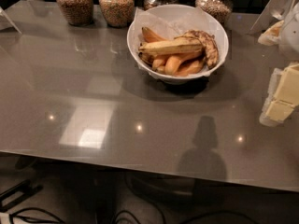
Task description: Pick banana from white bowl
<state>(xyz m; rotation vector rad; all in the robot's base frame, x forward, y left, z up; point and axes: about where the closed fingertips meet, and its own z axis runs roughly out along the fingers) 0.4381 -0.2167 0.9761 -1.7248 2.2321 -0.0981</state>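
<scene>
The white bowl point(135, 31), lined with translucent paper, stands at the back middle of the grey table. The banana point(170, 46) lies across the top of the pile inside it, long, nearly straight, pale yellow with brown streaks. Shorter orange bananas point(180, 62) lie under it, and a curved brown-blackened banana point(209, 45) lies at its right end. My gripper point(280, 99) is at the right edge of the view, above the table, to the right of the bowl and nearer than it, well apart from it. It holds nothing that I can see.
Several glass jars of grains stand in a row behind the bowl, such as one at the back left point(74, 3) and one at the back right point(214, 3). The table's front edge point(140, 164) runs across the lower view, with cables on the floor below.
</scene>
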